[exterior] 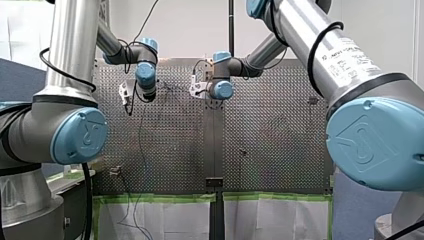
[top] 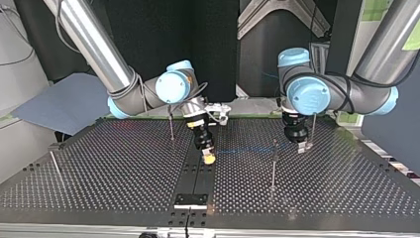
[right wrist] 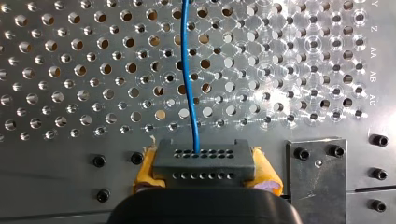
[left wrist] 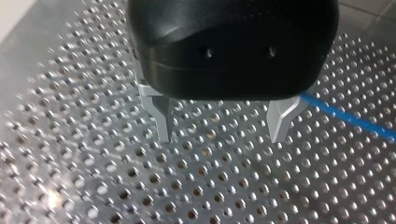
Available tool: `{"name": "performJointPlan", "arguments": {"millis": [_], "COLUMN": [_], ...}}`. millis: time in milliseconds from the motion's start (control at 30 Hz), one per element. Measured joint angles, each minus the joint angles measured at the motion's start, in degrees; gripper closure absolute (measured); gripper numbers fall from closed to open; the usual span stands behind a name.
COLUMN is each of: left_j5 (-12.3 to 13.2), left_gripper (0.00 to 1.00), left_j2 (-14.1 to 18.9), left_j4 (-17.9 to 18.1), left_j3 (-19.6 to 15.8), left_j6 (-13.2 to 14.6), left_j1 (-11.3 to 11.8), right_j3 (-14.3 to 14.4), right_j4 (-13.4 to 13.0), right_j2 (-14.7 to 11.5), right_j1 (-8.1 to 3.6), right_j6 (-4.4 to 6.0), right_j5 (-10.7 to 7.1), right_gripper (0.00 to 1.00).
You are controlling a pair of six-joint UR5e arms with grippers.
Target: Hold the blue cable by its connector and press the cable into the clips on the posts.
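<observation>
In the right wrist view my right gripper [right wrist: 205, 179] has its yellow pads [right wrist: 147, 170] shut on the dark connector [right wrist: 203, 161]. The blue cable [right wrist: 188, 79] leaves the connector and runs ahead over the perforated table. In the top view this gripper [top: 208, 157] hangs just above the table's middle strip. My left gripper [left wrist: 222, 135] stands open close above the table, nothing between its metal fingers [left wrist: 162, 120]. The blue cable [left wrist: 348, 116] passes beside one finger without touching it. In the top view my left gripper [top: 298, 143] is at the right, with the cable [top: 247, 149] faint between the two grippers.
Thin upright posts stand on the table: one [top: 171, 128] behind my right gripper, one [top: 273, 166] near the middle right, one [top: 313, 130] beside my left gripper, one [top: 54, 162] at the far left. A black plate [top: 190, 199] sits at the near edge.
</observation>
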Motion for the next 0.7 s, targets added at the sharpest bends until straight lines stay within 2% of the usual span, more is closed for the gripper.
{"name": "performJointPlan", "arguments": {"millis": [167, 367, 700], "left_j5": [-0.1, -0.1, 0.3], "left_gripper": [0.0, 0.0, 0.0], "left_j2": [2.3, 3.7, 5.4], "left_j4": [-1.8, -2.4, -1.3], "left_j3": [0.0, -0.4, -3.9], "left_j6": [0.0, -0.1, -0.1], "left_j1": [-0.8, -2.0, -3.6], "right_j3": [0.0, 0.0, 0.0], "right_j4": [0.0, 0.1, 0.1], "right_j2": [0.0, 0.0, 0.0], "right_j1": [-0.02, -0.08, -0.03], "right_j6": [-0.01, -0.01, -0.01], "right_j5": [0.0, 0.0, 0.0], "right_gripper": [1.0, 1.0, 1.0]}}
